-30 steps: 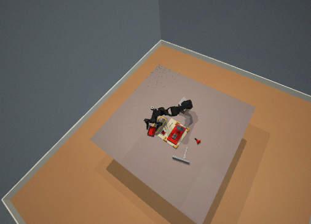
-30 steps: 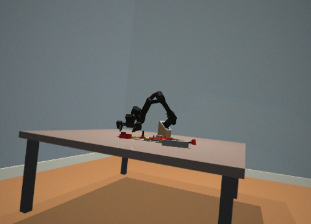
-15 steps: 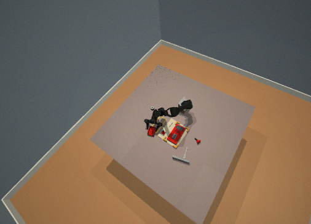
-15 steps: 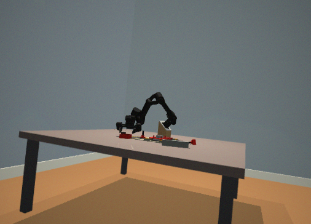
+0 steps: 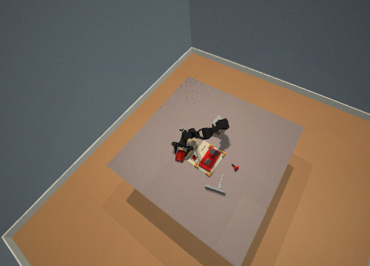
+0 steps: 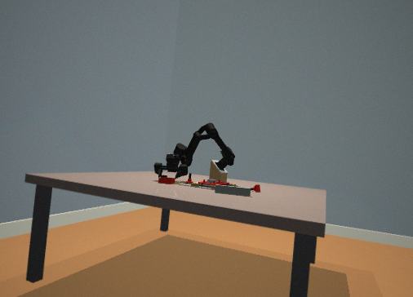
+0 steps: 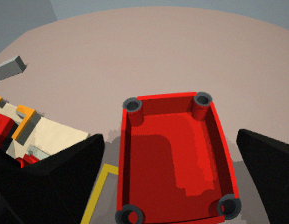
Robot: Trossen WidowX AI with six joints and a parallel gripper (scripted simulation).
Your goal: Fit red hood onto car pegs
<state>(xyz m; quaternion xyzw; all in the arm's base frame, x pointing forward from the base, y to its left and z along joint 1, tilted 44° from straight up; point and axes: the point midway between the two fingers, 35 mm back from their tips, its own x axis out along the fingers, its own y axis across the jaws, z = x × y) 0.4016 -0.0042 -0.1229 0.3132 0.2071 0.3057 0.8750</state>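
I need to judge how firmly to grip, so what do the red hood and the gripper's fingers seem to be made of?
The hood looks like moulded plastic: uniform red, smooth, thin walls, with dark grey ringed corner bosses. The fingers of the open gripper appear matte black, with no sheen; hard plastic or rubber, I cannot tell which.

Grey-blue walls (image 6: 286, 68), orange floor (image 6: 122, 248), dark-legged table (image 6: 286, 215)

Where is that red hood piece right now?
The red hood lies on the table, directly below the open gripper in the wrist view. In the top view it sits just left of the car chassis in its jig.
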